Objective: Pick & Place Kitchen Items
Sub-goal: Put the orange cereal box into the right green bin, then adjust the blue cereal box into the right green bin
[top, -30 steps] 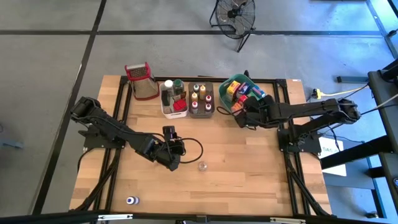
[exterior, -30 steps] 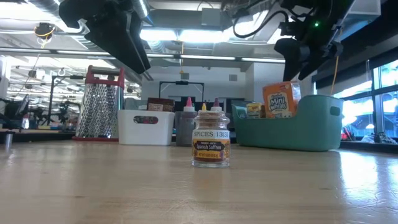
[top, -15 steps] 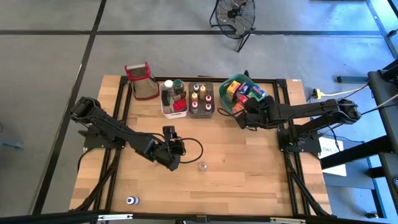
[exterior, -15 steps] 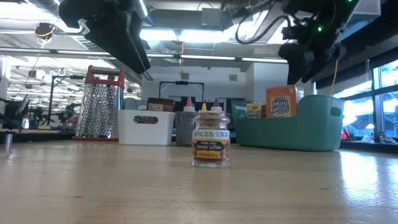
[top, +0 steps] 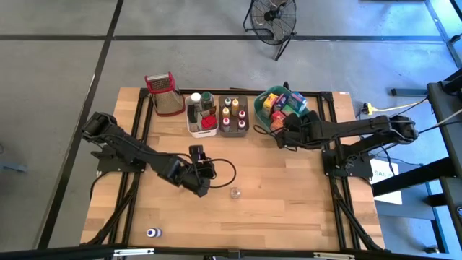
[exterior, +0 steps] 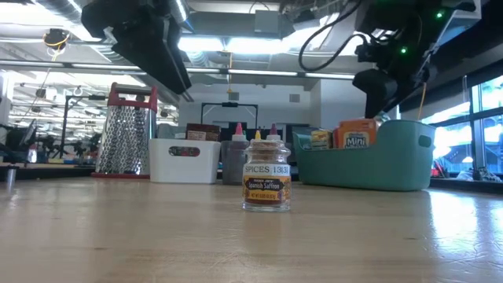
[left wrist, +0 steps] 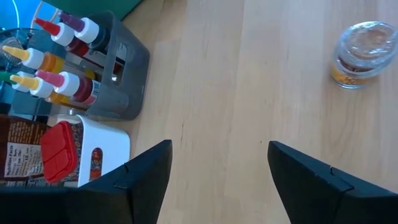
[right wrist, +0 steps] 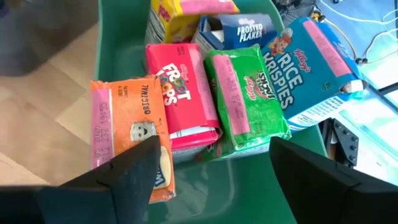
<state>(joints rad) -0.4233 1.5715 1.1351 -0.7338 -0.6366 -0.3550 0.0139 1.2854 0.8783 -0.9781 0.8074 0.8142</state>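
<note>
Likely light but breakable, the glass spice jar (top: 235, 192) stands upright on the worktop (top: 289, 202), just beside the left gripper (top: 203, 189); its open, empty fingers should take its straight sides.

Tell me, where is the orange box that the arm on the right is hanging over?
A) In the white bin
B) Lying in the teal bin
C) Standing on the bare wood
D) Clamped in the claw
B: the orange box lies in the teal bin beside other cereal boxes, while the open right gripper hovers over it, holding nothing.
</note>
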